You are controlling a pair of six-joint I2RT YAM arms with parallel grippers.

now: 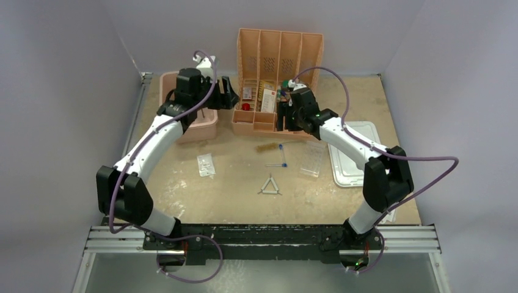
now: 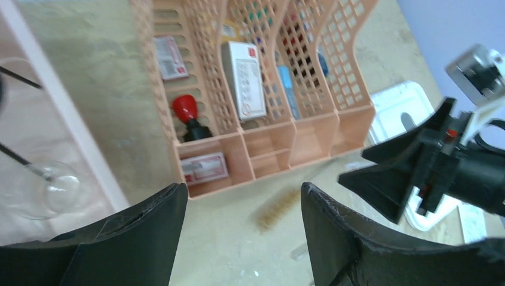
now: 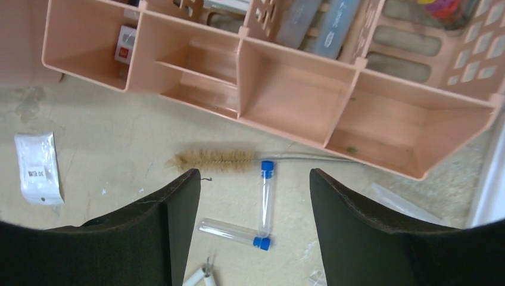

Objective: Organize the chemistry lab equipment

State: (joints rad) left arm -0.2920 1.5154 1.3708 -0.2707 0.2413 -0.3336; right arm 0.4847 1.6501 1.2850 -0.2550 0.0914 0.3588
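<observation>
Two thin blue-capped tubes (image 3: 266, 196) (image 3: 232, 232) lie touching on the table, seen between the fingers of my open right gripper (image 3: 253, 179), which hovers above them and holds nothing. In the top view the tubes (image 1: 276, 165) lie below that gripper (image 1: 284, 116). A brown bristle brush (image 3: 217, 159) lies just beyond them. The white triangle (image 1: 269, 186) sits nearer the arms, a clear packet (image 1: 206, 165) to its left and the clear tube rack (image 1: 313, 160) to its right. My left gripper (image 2: 244, 190) is open and empty, high above the table beside the organizer.
The orange divided organizer (image 1: 278, 79) stands at the back middle with small boxes and a red-topped stamp (image 2: 187, 113). A pink bin (image 1: 189, 131) at the back left holds black wire and a clear glass piece (image 2: 56, 190). A white lid (image 1: 354, 152) lies at the right.
</observation>
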